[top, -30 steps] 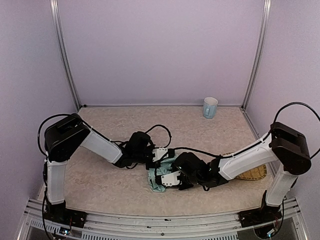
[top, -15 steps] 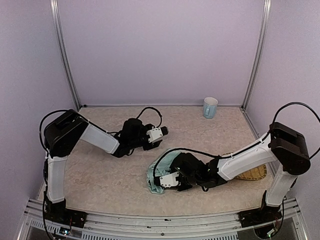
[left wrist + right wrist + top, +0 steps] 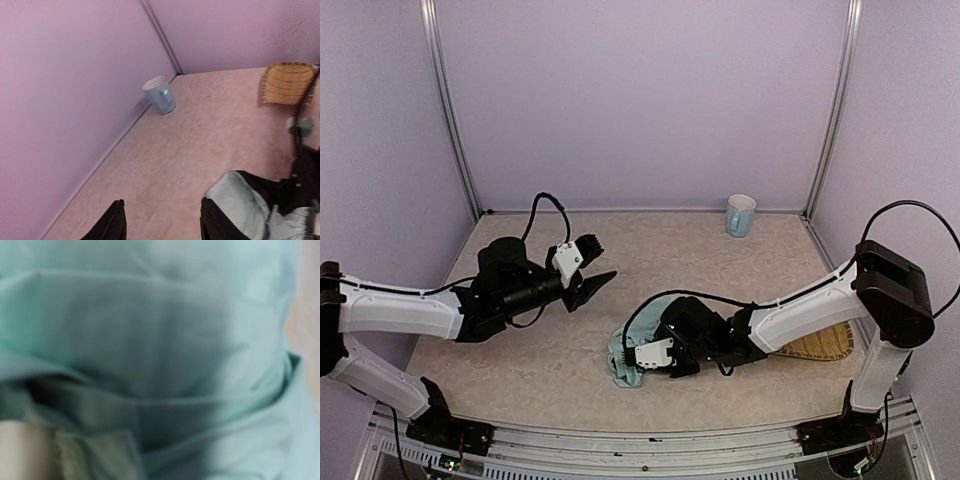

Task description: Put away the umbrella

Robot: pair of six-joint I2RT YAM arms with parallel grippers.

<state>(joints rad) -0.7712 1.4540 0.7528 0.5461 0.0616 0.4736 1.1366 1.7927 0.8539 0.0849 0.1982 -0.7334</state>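
My left gripper [image 3: 598, 283] has just let go. A second ago it was clenched down at the umbrella [image 3: 620, 372], right beside my right gripper [image 3: 642, 360]. Now it hangs raised and swung off to the left, well apart from the bundle, and my left wrist view shows its fingers spread with nothing between them. The umbrella has barely shifted: it lies as a crumpled mint heap on the table [image 3: 540, 375], near the front middle, with my right gripper pressed down on it. Mint fabric fills my right wrist view so completely that I cannot tell whether those fingers are pinching the cloth or only resting against it. I judge the two-handed step unfinished and the umbrella left to my right arm alone only for the moment. It is not yet put away, and the fabric looks loose enough to spring open.
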